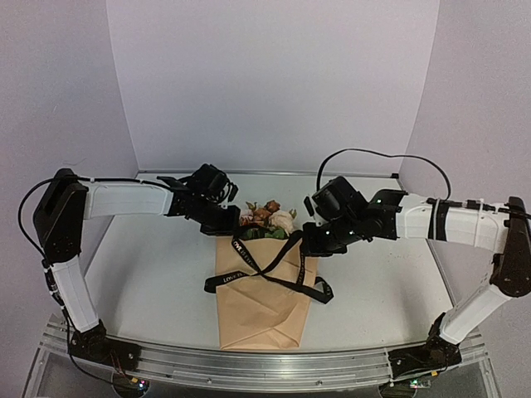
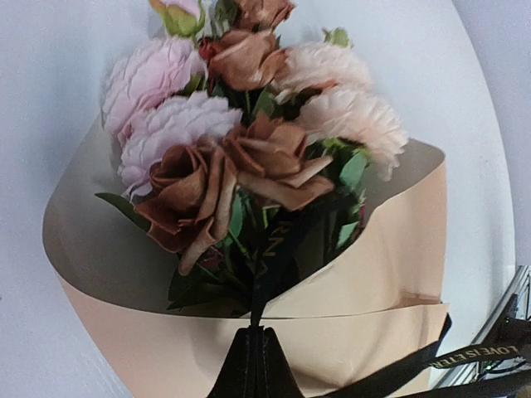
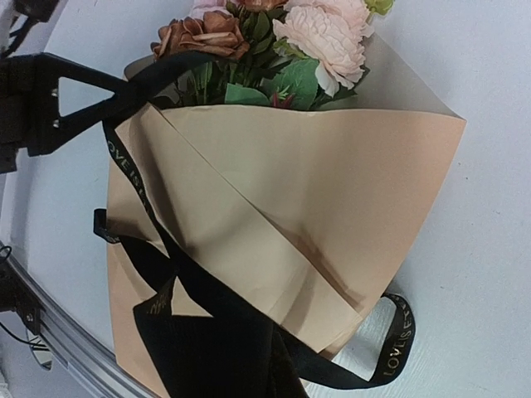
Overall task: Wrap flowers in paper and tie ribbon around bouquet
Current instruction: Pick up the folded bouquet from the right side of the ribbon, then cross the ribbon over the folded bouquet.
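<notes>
The bouquet lies on the table with its tan paper folded round the flowers, blooms pointing to the far side. The black ribbon crosses over the paper in an X, and one tail loops off its right edge. At the paper's upper left rim my left gripper is shut on a ribbon end. In the left wrist view its closed fingertips pinch the ribbon just below the flowers. My right gripper is shut on the ribbon at the paper's upper right edge, as its wrist view confirms.
White walls close in the back and both sides of the table. A metal rail runs along the near edge between the arm bases. The right arm's cable arcs above it. In the right wrist view the left gripper shows at the upper left.
</notes>
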Motion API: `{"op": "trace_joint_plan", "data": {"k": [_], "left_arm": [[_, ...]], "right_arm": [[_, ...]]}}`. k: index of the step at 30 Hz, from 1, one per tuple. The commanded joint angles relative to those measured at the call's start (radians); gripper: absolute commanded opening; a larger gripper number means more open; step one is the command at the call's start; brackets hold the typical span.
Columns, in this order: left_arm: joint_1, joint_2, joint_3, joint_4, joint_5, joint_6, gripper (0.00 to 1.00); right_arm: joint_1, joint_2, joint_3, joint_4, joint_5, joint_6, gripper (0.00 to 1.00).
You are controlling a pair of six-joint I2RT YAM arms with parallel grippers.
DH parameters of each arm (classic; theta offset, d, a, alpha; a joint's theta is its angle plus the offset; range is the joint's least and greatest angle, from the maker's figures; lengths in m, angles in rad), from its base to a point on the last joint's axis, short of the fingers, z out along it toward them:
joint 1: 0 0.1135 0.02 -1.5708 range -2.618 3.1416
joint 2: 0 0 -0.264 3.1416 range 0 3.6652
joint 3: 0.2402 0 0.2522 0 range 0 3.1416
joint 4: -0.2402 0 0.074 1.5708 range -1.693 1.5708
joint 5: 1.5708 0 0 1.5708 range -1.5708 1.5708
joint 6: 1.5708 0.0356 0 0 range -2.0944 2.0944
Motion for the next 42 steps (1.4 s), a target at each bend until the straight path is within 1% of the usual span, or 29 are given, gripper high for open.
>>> {"op": "trace_joint_plan", "data": {"k": [1,6,13,16,20,23,30,32,35,38,40,42], "left_arm": [[0.013,-0.152,-0.029,0.125,-0.022,-0.007,0.0],[0.016,-0.238,-0.094,0.226,0.061,0.04,0.0],[0.014,-0.388,-0.222,0.414,0.273,0.127,0.0],[0.007,-0.422,-0.263,0.46,0.395,0.188,0.0],[-0.029,-0.423,-0.262,0.435,0.487,0.28,0.0],[-0.056,-0.422,-0.258,0.405,0.507,0.346,0.0],[-0.058,-0.439,-0.262,0.434,0.462,0.354,0.0],[-0.057,-0.441,-0.257,0.439,0.461,0.358,0.0],[-0.057,-0.441,-0.257,0.433,0.515,0.391,0.01],[-0.062,-0.426,-0.229,0.351,0.611,0.472,0.05],[-0.079,-0.419,-0.214,0.277,0.624,0.546,0.07],[-0.102,-0.411,-0.207,0.21,0.603,0.625,0.08]], "right_arm": [[-0.035,0.041,0.054,-0.022,-0.045,0.019,0.0],[-0.067,0.099,0.107,-0.022,-0.09,0.034,0.0],[-0.127,0.194,0.197,-0.024,-0.146,0.086,0.0],[-0.147,0.233,0.242,-0.025,-0.198,0.091,0.0],[-0.153,0.283,0.297,-0.024,-0.251,0.094,0.0],[-0.162,0.305,0.32,-0.022,-0.285,0.105,0.0],[-0.17,0.337,0.325,-0.02,-0.333,0.128,0.0],[-0.17,0.324,0.308,-0.02,-0.323,0.13,0.0],[-0.178,0.297,0.296,-0.021,-0.302,0.13,0.0],[-0.191,0.311,0.32,-0.021,-0.335,0.131,0.0],[-0.196,0.327,0.346,-0.022,-0.365,0.13,0.0],[-0.203,0.336,0.359,-0.022,-0.38,0.134,0.0]]}}
